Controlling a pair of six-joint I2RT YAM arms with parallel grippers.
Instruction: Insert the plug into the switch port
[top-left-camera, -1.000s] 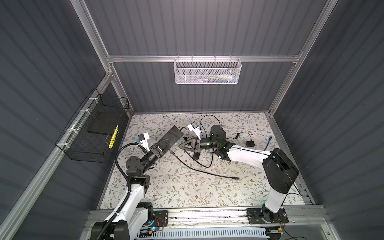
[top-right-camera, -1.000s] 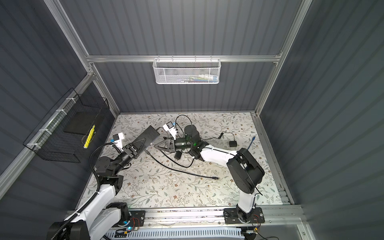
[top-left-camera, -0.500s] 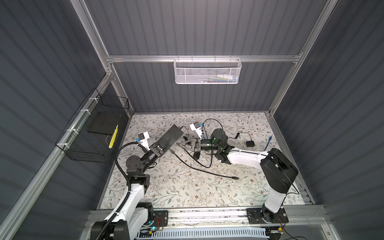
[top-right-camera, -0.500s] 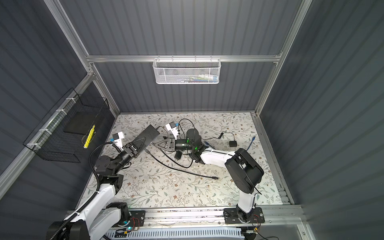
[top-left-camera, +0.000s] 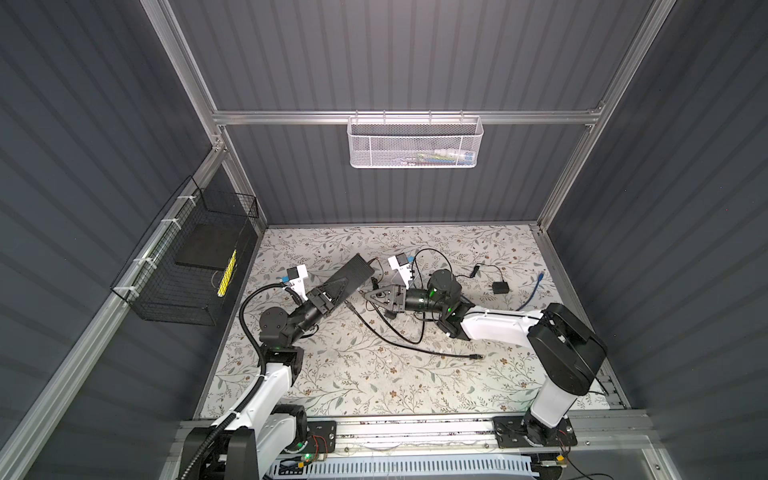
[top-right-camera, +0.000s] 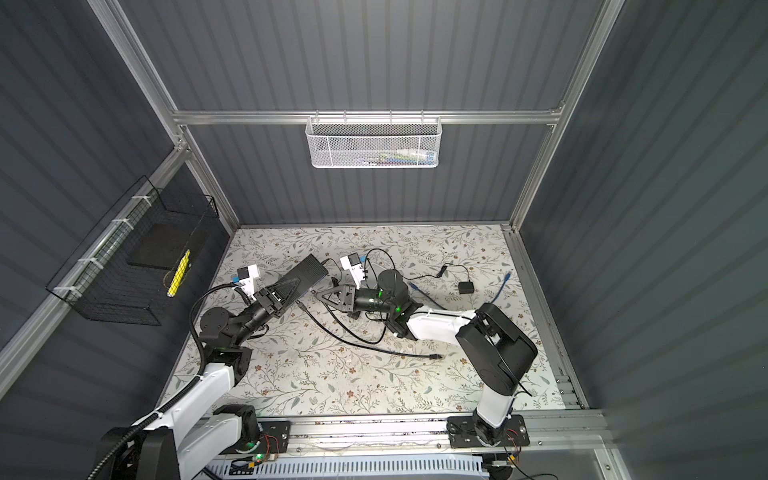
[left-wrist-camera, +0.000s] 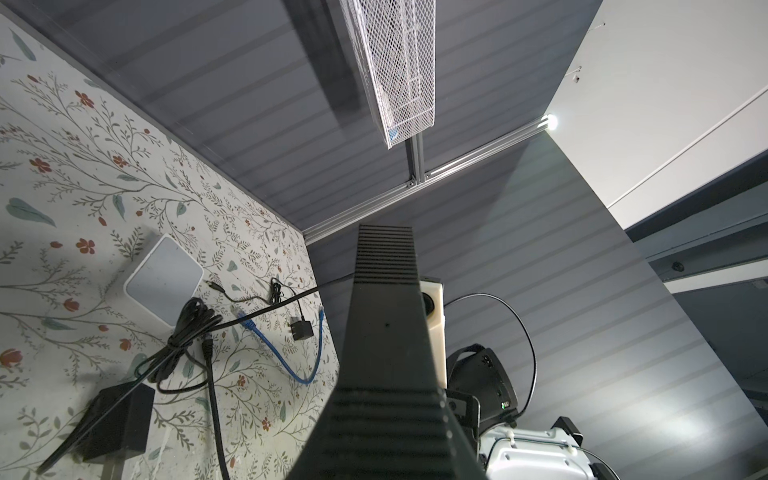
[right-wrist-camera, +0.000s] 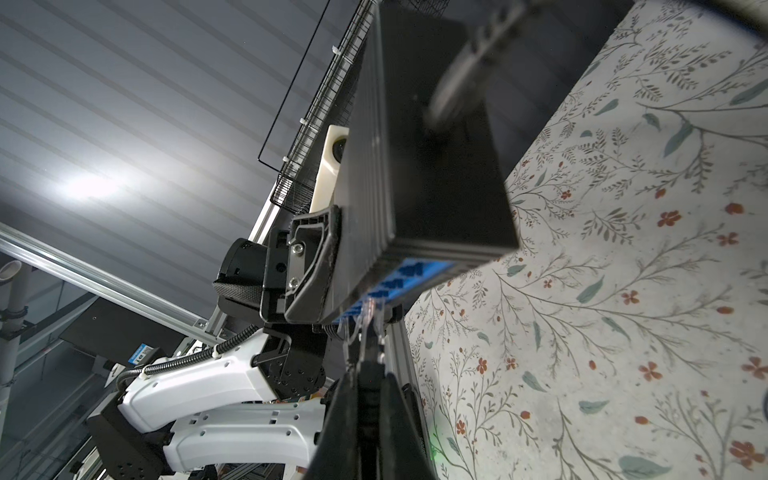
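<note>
The switch (top-left-camera: 353, 275) is a long black box that my left gripper (top-left-camera: 332, 289) is shut on at one end, holding it tilted up off the table. Its blue port row (right-wrist-camera: 399, 278) shows in the right wrist view, facing my right gripper (right-wrist-camera: 365, 374). That gripper is shut on the black cable just behind the clear plug (right-wrist-camera: 366, 318). The plug's tip sits at the ports nearest the left gripper's finger (right-wrist-camera: 311, 249); how deep it sits I cannot tell. In both top views the right gripper (top-right-camera: 319, 294) points left at the switch (top-right-camera: 305, 274).
A long black cable (top-left-camera: 415, 349) runs over the floral table to a free end (top-left-camera: 480, 356). A white box (left-wrist-camera: 164, 278), a black power brick (left-wrist-camera: 116, 415), a blue cable (left-wrist-camera: 286, 357) and a small adapter (top-left-camera: 500, 286) lie around. A wire basket (top-left-camera: 187, 257) hangs on the left wall.
The right gripper has turned a little and sunk slightly. The left arm and switch have shifted slightly to the right.
</note>
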